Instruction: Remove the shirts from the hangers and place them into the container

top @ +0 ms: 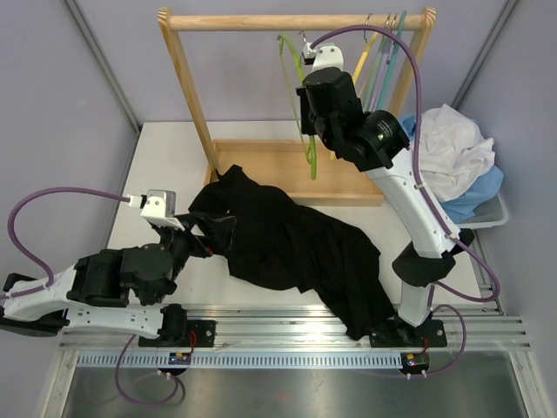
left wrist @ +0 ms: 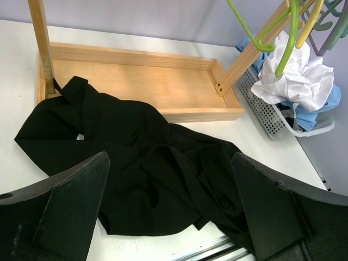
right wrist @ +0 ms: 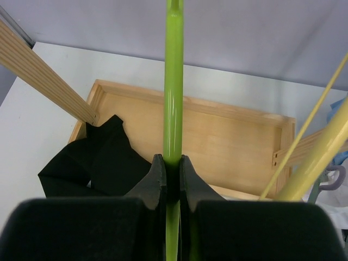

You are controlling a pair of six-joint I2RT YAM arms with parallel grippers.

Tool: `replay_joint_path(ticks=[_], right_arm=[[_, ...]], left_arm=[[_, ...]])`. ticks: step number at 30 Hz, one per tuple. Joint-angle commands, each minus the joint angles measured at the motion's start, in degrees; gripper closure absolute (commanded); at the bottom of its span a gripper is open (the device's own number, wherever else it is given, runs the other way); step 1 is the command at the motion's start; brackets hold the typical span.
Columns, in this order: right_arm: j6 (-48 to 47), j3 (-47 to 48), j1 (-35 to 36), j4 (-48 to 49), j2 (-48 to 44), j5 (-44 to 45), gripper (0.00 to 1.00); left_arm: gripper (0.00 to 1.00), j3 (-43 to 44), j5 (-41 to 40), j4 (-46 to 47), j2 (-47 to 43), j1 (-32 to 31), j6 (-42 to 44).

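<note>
While the left gripper hovers with jaws wide apart, the black shirt sprawls limp just before the wooden rack: soft, light, best pinched at a bunched fold. The right gripper is clamped on the lime green hanger under the rack's bar, and the container right of the rack looks heaped, possibly crowding entry.

No legible text or labels

The black shirt is lying sprawled across the desk, its far end touching the wooden rack's base. The right arm is standing raised, wrist right at the lime green hanger. The white shirt is sitting heaped in the container.
</note>
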Motion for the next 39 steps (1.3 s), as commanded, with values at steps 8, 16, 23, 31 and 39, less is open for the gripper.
replay_joint_path(ticks=[8,16,23,31,39], right_arm=[[-1.18,-1.04,0.15,7.86,-5.93,-0.62,1.0],[-2.68,4.69,0.14,6.98,-3.1,-0.79,1.0],[-2.86,2.9,0.49,8.22,-5.13,-0.96,1.0],[-4.27,5.36,2.43,7.7,-4.43,-0.17,1.0],[-8.65,7.39,2.43,11.73,-1.28,3.25,1.0]], left_arm=[[0.01,0.05,-1.02,4.08,1.25,-0.28,0.05],[0.01,-0.3,-1.19,3.82,0.81,-0.28,-0.12],[0.01,-0.83,-1.37,5.05,0.89,-0.28,0.76],[0.01,-0.83,-1.02,5.58,1.16,-0.28,1.02],[0.01,-0.66,-0.93,5.14,0.99,-0.28,0.84]])
